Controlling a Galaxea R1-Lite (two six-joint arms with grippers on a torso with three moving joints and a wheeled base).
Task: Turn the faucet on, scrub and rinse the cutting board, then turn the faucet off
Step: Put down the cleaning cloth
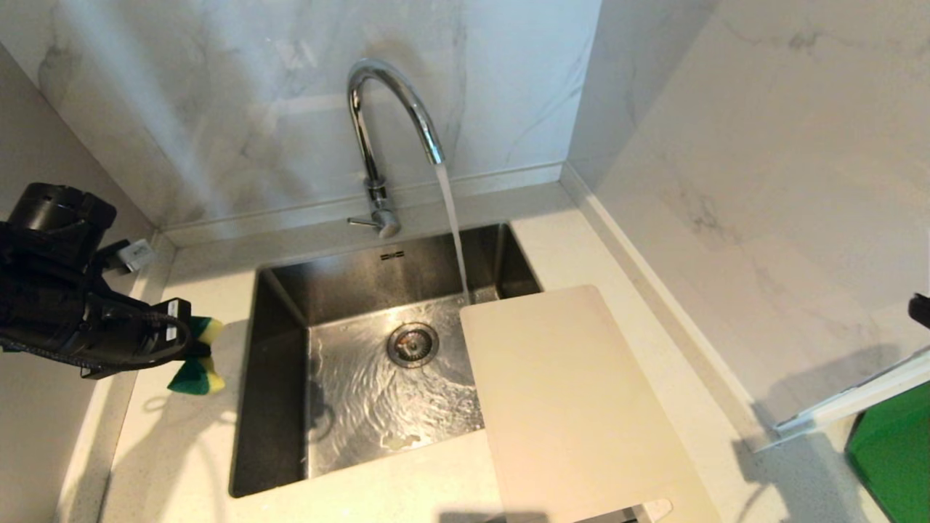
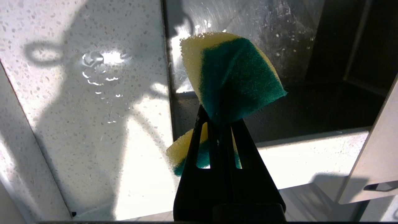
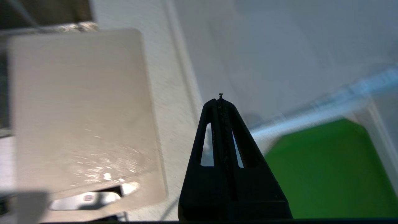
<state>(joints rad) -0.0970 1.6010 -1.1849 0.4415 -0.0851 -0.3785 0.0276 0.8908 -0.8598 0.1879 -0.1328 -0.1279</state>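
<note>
The chrome faucet [image 1: 378, 131] stands behind the sink with water streaming from its spout into the basin. The off-white cutting board [image 1: 574, 407] lies on the right counter, its far left corner overhanging the sink; its handle cut-out [image 3: 90, 196] is at the near end. My left gripper [image 2: 219, 123] hovers over the counter left of the sink, shut on a yellow and green sponge [image 2: 231, 77], also seen in the head view [image 1: 197, 356]. My right gripper [image 3: 220, 101] is shut and empty, above the counter between the board and a green tray.
The steel sink [image 1: 349, 290] has a round drain [image 1: 413, 344] and rippling water on its floor. A green tray [image 1: 897, 457] sits at the far right. Marble walls close in behind and on the right. Water drops lie on the left counter [image 2: 99, 71].
</note>
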